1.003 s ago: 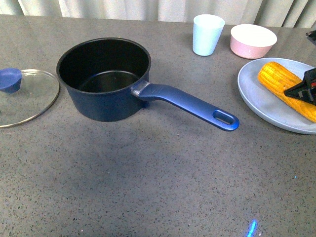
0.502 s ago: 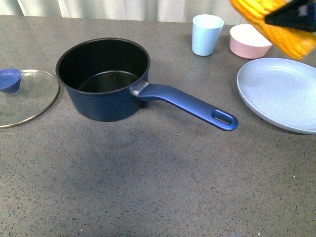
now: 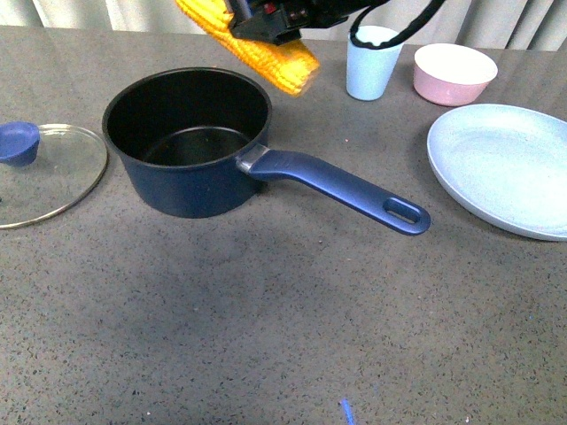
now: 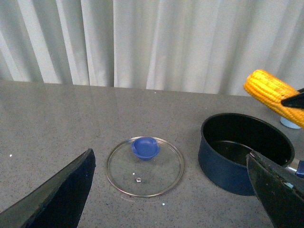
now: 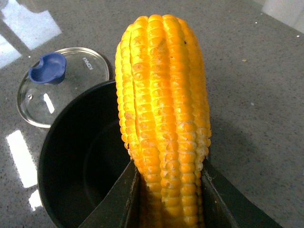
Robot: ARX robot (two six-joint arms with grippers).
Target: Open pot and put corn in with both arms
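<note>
The dark blue pot point(image 3: 177, 190) stands open on the grey table, its long handle point(image 3: 337, 186) pointing to the right. My right gripper point(image 3: 266, 18) is shut on the yellow corn point(image 3: 266, 49) and holds it in the air over the pot's far right rim. In the right wrist view the corn point(image 5: 161, 118) sits between both fingers point(image 5: 118, 199), with the pot's black inside point(image 5: 76, 166) beneath. My left gripper point(image 4: 171, 199) is open and empty, above the table on the near side of the glass lid point(image 4: 145, 164) and the pot point(image 4: 228, 166). It does not show in the front view.
The glass lid with a blue knob point(image 3: 44, 173) lies flat left of the pot. A light blue cup point(image 3: 372, 62) and a pink bowl point(image 3: 454, 73) stand at the back right. An empty blue-grey plate point(image 3: 505, 168) lies at the right edge.
My right gripper has lifted the corn off the plate and carried it up and left, to above the pot's rim. The plate is now empty.
</note>
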